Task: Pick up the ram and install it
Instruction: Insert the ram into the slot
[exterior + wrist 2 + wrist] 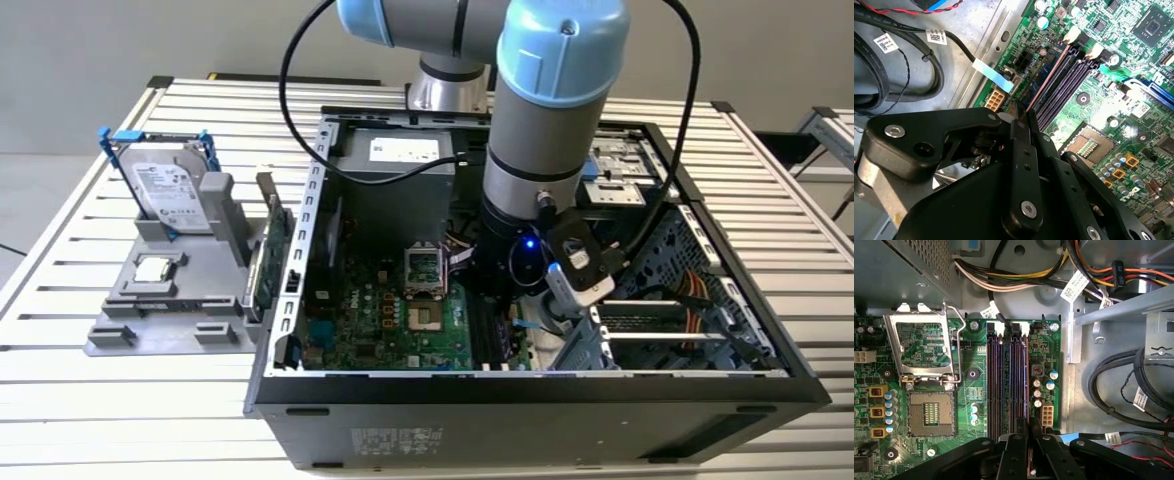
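Exterior view overlooks the case; both wrist views share its motherboard closely.

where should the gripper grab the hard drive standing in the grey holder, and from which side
Probably by its upper half, coming from above, fingers across its two broad flat faces. The hard drive stands upright in the grey holder, so its lower part sits in the slot, and blue rails run along its side edges.

Showing pale blue joint caps over a silver-grey arm, trailing black cables looping off the wrist, glowing with a small blue light; wearing matte black gripper links studded with silver screw heads in both wrist views
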You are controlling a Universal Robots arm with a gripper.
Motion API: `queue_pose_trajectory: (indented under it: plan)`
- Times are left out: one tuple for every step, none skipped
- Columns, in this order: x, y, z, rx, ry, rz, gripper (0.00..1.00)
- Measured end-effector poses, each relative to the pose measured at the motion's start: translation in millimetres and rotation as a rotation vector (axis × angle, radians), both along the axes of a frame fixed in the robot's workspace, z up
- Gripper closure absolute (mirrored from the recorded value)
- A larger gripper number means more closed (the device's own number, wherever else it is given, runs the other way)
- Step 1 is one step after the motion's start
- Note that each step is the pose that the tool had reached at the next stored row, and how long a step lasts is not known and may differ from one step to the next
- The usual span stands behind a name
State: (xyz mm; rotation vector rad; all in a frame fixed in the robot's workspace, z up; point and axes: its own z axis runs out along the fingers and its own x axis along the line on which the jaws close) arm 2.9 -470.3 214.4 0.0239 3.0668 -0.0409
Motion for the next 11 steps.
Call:
queue_pose_trajectory:
  plan:
    - [0.0,0.0,0.5,0.0,0.0001,0.0,1.0]
    - [0.0,0.1,1.9,0.0004,0.0,0.0,1.0]
    - [0.0,0.1,3.2,0.0006,-0.0001,0.0,1.0]
    - [0.0,0.2,4.1,0.0007,0.0,0.0,1.0]
    - [0.0,0.0,5.1,0.0001,0.0,0.0,1.0]
    - [0.0,0.0,5.6,-0.0002,0.0001,0.0,1.0]
    - [0.0,0.0,5.6,-0.0001,0.0,0.0,1.0]
    - [0.0,0.0,5.6,0.0,0.0,-0.001,1.0]
    - [0.0,0.0,5.6,0.0,0.0,-0.001,1.0]
    - [0.0,0.0,5.6,-0.0001,0.0,-0.001,1.0]
    - [-0.1,0.0,5.7,-0.0002,-0.0001,-0.001,1.0]
